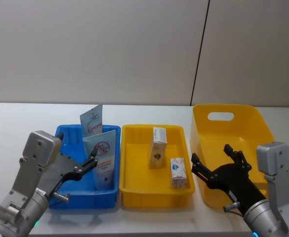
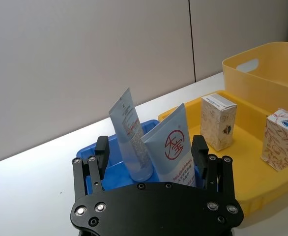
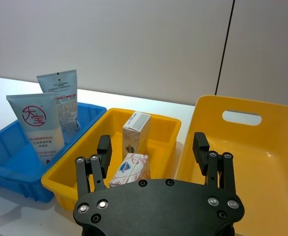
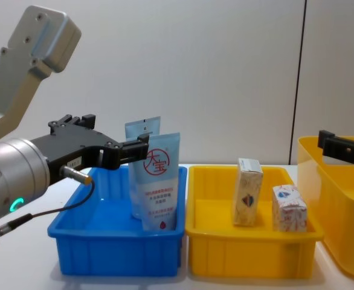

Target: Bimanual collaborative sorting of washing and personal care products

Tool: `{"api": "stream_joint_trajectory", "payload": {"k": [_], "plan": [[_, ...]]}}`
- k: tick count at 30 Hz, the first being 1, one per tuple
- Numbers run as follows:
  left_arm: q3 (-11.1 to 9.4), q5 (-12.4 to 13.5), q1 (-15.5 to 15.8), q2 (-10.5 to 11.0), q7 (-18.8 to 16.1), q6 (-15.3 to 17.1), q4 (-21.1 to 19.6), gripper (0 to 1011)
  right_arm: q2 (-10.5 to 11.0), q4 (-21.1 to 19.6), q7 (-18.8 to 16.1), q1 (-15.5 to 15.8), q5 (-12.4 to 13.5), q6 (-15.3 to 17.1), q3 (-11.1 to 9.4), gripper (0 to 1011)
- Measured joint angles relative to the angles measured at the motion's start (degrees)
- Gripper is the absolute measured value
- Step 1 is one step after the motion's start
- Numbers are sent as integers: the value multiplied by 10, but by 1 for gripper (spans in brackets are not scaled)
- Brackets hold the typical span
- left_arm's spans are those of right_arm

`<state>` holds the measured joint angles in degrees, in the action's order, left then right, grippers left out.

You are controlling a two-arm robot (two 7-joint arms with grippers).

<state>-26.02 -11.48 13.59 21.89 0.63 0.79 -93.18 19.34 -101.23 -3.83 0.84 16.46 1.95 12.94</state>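
Left gripper [image 1: 89, 165], lower left of head view: jaws spread wide, nothing held, tips just beside wide pale-blue squeeze tube with red round logo [image 1: 103, 157]. Tube stands in blue plastic bin [image 1: 65, 132], narrower bluish tube [image 1: 91, 121] behind it. Right gripper [image 1: 211, 157], lower right: wide open, empty, over tall yellow basket [image 1: 243, 118]. Centre yellow tray [image 1: 134, 132]: taller cream carton [image 1: 158, 147], small white carton printed red and blue [image 1: 178, 172], both upright.

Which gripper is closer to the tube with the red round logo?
Left. The left gripper is right beside the red-logo tube, over the blue bin; the right gripper is over the yellow basket.
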Motion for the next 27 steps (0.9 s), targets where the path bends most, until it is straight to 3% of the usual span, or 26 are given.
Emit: {"api": "stream_joint_trajectory", "payload": {"k": [27], "plan": [[0,0,0,0,0,0,0,1001,0,0,0,0,0,0,0,1002]]}}
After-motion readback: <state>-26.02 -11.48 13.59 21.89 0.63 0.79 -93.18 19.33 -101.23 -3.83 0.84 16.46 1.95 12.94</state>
